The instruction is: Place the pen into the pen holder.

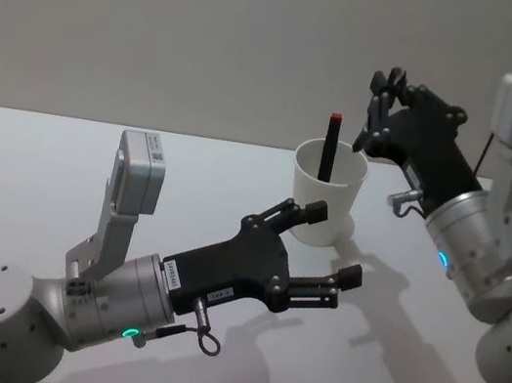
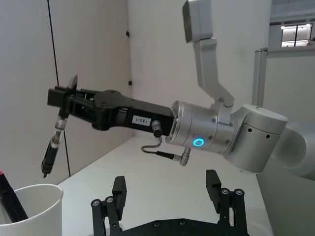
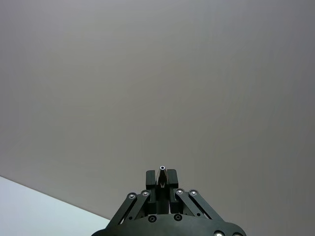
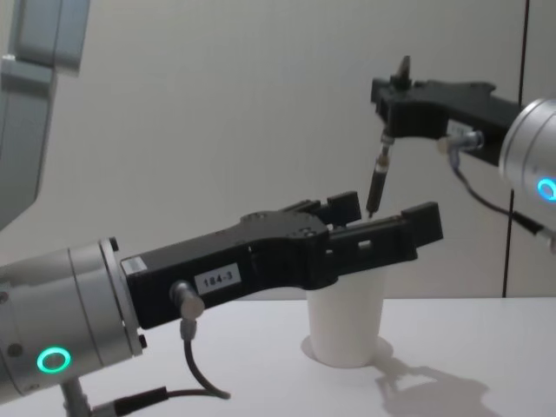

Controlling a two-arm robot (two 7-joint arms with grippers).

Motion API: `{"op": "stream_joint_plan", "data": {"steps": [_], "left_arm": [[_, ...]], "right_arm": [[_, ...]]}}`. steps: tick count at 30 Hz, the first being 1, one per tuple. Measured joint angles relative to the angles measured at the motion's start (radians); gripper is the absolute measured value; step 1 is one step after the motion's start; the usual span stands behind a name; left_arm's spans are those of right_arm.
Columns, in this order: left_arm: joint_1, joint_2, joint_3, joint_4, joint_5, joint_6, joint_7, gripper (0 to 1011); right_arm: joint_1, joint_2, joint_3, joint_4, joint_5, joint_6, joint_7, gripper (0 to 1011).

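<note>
Left gripper [image 1: 329, 256] spread open, hovering just before the pen holder [image 1: 326, 196] on the table [image 1: 33, 162]. Right gripper [image 4: 389, 94] clamps the pen [image 4: 376, 182], hanging above the cup; another pen [image 1: 329, 146] stands inside.

Matt white paper pen holder [image 1: 326, 196]; black pincer [image 1: 329, 256].

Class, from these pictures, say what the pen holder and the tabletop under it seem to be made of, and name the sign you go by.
The pen holder looks like matte white paper: thin tapered wall, rolled rim, no gloss. The tabletop looks like smooth, pale laminate or painted board with a slight sheen, since it shows soft shadows of the arms; the look leaves the exact material open.
</note>
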Motion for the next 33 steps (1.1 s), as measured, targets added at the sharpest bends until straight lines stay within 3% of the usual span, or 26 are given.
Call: {"op": "stream_joint_plan", "data": {"steps": [23, 33], "left_arm": [[0.0, 0.0, 0.0, 0.0, 0.0, 0.0, 0.0, 1001], [0.0, 0.0, 0.0, 0.0, 0.0, 0.0, 0.0, 1001]], "right_arm": [[0.055, -0.06, -0.015, 0.123, -0.008, 0.096, 0.027, 135], [0.062, -0.068, -0.018, 0.141, -0.004, 0.112, 0.03, 393]]}}
